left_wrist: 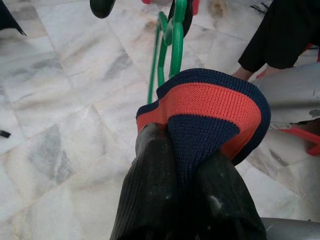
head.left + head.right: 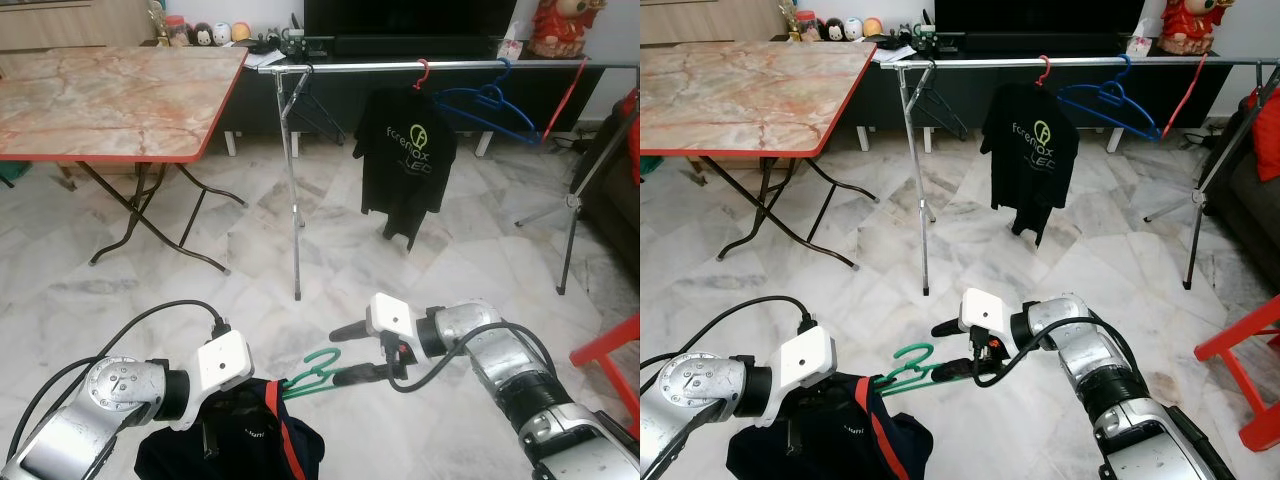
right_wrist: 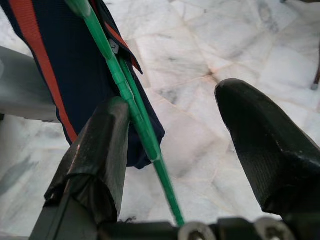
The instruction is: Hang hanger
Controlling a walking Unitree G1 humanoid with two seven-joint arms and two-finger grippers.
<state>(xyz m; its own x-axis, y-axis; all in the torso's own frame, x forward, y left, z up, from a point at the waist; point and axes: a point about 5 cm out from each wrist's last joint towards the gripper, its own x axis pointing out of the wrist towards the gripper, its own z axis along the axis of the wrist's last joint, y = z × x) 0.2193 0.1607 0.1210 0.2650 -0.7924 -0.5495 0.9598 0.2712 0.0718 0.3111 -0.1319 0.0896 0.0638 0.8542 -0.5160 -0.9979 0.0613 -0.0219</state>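
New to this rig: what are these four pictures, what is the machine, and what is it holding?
It is a robot with two silver arms, each ending in two black fingers. The two wide pictures come from cameras in its head, looking down and forward; the two close ones come from cameras on its wrists. The left gripper is shut on the collar of a navy shirt with orange trim. The right gripper is open, one finger touching the green hanger that sticks out of the shirt. Ahead stands a clothes rail holding a black T-shirt and a blue hanger. A marble-topped folding table is on the left.
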